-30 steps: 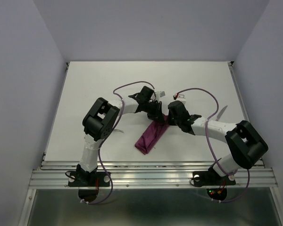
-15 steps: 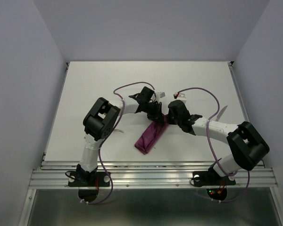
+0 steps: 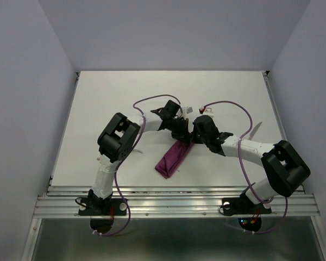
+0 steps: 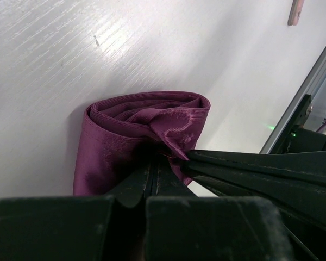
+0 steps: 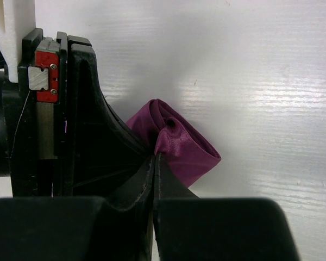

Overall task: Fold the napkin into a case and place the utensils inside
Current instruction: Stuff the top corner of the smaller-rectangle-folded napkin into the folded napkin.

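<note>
The burgundy napkin (image 3: 174, 157) lies as a narrow folded case, slanting from near left to far right on the white table. Both grippers meet at its far end. My left gripper (image 3: 182, 134) is shut on a pinch of the cloth at the case's mouth (image 4: 152, 122), its tips at the fold (image 4: 155, 159). My right gripper (image 3: 192, 137) is shut on the same bunched end (image 5: 187, 147), its tips on the fold (image 5: 155, 157). One pale utensil (image 3: 255, 129) lies far right on the table; its pinkish handle shows in the left wrist view (image 4: 296, 11). A second utensil lies left of the napkin.
The white table (image 3: 114, 98) is walled on three sides by pale panels. A metal rail (image 3: 174, 202) runs along the near edge by the arm bases. Purple cables (image 3: 233, 109) loop above both wrists.
My left gripper has crept slightly to the right and my right gripper has hardly moved, both still pinching the case's far end. The rest of the cloth has stayed in place.
</note>
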Action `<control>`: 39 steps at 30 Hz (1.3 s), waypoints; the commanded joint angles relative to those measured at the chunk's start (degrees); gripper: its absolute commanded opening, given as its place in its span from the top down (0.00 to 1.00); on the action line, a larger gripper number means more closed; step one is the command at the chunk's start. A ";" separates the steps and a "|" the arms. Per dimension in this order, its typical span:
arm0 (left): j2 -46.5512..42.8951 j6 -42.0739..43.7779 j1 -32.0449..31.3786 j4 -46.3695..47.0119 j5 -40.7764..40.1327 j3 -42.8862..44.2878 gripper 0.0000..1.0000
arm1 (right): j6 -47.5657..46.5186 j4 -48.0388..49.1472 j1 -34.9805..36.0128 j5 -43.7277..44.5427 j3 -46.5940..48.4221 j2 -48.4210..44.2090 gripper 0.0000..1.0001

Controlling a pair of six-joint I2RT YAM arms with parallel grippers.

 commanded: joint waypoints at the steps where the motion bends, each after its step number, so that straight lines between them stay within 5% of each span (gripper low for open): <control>1: 0.55 1.52 -1.12 -1.44 0.85 0.90 1.00 | 1.13 4.24 -0.03 0.18 0.55 -0.92 0.99; 16: -2.26 -0.51 -1.29 3.83 5.51 -0.16 1.00 | 1.92 4.33 -0.03 -0.35 -0.16 1.19 0.99; 28: -8.94 4.06 -1.30 -3.64 1.65 1.16 0.57 | 2.10 5.12 -0.03 0.80 -1.39 0.31 0.99; 39: -14.91 8.81 -1.21 -6.63 0.25 -1.91 0.41 | 1.83 5.12 -0.03 1.41 -1.74 -0.57 0.99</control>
